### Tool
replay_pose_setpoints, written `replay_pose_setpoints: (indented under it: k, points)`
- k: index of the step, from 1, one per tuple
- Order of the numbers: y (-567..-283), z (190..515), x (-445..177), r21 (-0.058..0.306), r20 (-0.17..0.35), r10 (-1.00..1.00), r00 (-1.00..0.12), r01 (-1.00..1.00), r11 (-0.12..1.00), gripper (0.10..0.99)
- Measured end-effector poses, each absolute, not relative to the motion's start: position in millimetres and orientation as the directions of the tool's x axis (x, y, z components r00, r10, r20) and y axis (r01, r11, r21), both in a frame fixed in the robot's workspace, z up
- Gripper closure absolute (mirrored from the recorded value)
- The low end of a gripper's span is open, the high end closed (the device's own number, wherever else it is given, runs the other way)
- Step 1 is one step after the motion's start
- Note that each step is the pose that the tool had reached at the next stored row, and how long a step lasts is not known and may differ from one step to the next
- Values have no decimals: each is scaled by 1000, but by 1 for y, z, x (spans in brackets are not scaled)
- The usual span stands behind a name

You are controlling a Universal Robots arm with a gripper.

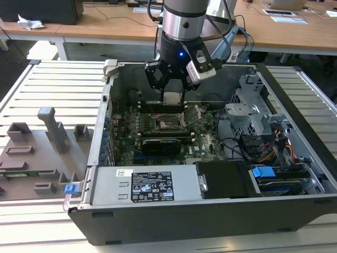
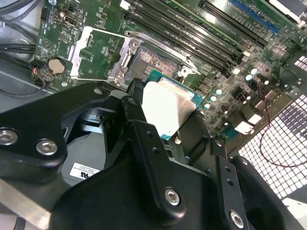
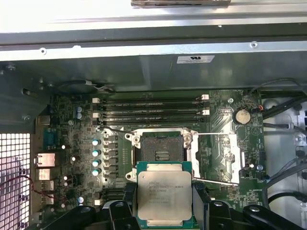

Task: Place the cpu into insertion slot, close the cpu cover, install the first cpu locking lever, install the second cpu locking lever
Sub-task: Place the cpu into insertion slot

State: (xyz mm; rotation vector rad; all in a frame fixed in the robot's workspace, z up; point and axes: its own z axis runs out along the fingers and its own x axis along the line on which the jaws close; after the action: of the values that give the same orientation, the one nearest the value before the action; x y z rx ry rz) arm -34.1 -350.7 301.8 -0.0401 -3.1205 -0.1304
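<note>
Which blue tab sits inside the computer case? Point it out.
The blue tab toward the exterior view's right; the other tab sits outside the case, by the grey tray.

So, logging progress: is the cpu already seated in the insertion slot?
No, the fingers hold the cpu short of the insertion slot, whose contact field lies bare.

silver cpu (image 3: pixel 164 194), near insertion slot (image 3: pixel 160 151) — empty

The case (image 1: pixel 105 132) stands on the table (image 1: pixel 52 84), with a fixture tray (image 1: pixel 31 168) on the exterior view's left of it. The slot (image 1: pixel 167 124) sits in the board (image 1: pixel 205 139) inside the case, and the cover (image 2: pixel 76 50) is folded open on the exterior view's right. The gripper (image 1: pixel 172 94) holds the cpu (image 3: pixel 164 197) above the slot, apart from it.
</note>
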Motion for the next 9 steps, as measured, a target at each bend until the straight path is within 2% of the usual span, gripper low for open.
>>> replay_pose_setpoints:
  k: [9]
  points:
    - [-351,299,-32,81,19,25,-1000,26,996,545]
